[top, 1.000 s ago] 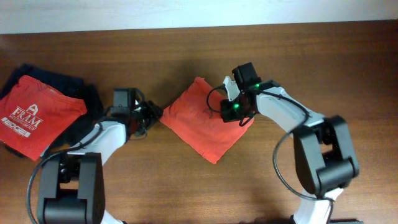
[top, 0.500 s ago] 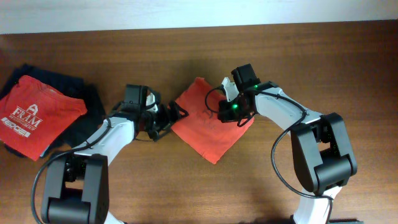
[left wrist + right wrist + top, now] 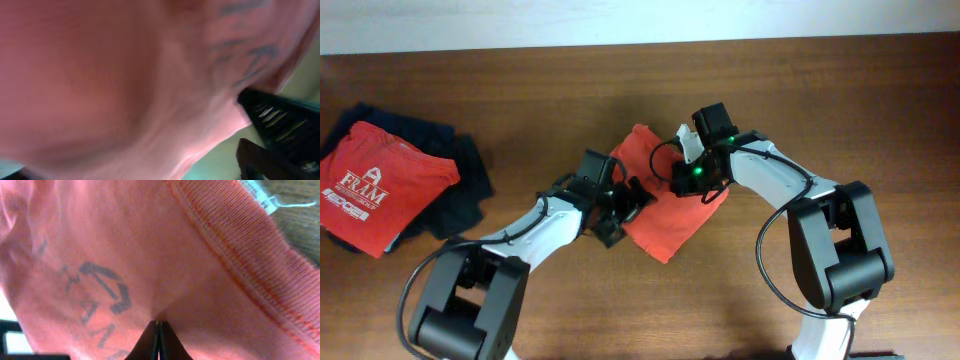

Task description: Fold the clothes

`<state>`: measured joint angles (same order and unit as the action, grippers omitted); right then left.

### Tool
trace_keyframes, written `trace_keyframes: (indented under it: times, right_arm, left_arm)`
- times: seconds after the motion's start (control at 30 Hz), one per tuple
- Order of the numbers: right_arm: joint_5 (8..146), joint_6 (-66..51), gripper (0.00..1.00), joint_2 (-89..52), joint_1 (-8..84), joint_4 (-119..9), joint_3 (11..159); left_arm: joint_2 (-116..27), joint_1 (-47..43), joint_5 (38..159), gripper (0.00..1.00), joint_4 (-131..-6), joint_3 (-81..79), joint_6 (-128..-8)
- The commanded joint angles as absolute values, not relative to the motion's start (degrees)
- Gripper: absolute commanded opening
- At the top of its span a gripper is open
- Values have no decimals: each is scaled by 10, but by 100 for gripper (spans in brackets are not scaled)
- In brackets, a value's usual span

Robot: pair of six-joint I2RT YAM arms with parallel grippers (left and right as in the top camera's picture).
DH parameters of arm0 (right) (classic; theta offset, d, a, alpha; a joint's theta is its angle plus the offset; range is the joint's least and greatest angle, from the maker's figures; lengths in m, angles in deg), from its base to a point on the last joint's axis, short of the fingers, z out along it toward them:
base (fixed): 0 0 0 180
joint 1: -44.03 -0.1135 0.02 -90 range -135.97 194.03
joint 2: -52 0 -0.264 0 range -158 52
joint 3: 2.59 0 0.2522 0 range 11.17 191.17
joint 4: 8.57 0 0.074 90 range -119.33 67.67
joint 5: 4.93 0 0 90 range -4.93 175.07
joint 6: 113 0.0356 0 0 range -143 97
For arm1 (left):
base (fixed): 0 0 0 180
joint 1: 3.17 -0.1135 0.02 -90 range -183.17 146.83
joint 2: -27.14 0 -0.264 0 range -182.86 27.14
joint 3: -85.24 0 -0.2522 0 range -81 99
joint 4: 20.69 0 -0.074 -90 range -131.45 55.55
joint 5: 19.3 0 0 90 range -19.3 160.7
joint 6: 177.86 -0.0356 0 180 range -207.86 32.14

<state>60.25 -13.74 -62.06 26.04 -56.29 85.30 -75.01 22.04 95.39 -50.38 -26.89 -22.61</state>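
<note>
The orange-red T-shirt [image 3: 670, 215] lies in the middle of the brown wooden counter [image 3: 840, 90]. It is folded into a fairly flat rectangle with one corner pointing toward me. The two arms reach in from each side and meet at it.

The left claw [image 3: 624, 214] is at the shirt's left edge. Its two black fingers are spread very wide, and it has hold of nothing. From its own camera the red cloth fills nearly the whole view, very close and blurry, with some grey letters on it.

The right claw [image 3: 703, 182] is at the shirt's top right part. Its fingers [image 3: 157, 339] are pressed tight together and they hold none of the red cloth. Close by there are grey letters, the thick ribbed neck band [image 3: 235, 255] and a small white tag [image 3: 256, 194].

Far off on the left end of the counter sits a folded red shirt with a white logo [image 3: 378, 185]. It rests on a dark garment [image 3: 460, 190]. Both are well apart from the arms.
</note>
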Motion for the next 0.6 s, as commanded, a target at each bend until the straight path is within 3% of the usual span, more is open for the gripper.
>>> trace_keyframes:
  times: [0.0, 0.27, 0.4, 0.57]
  right_arm:
    - [596, -133, 7, -617, 260, -565, 854]
    - [596, -133, 6, -617, 260, -571, 854]
    - [596, -133, 6, -617, 261, -571, 854]
    - [588, -133, 12, -608, 274, -572, 854]
  left_arm:
    - [-824, 220, 969, 91, -447, -274, -228]
    - [-871, 220, 998, 77, -409, -274, -246]
    - [-871, 219, 998, 58, -422, -274, -246]
    - [-870, 179, 1031, 54, -488, -274, -312]
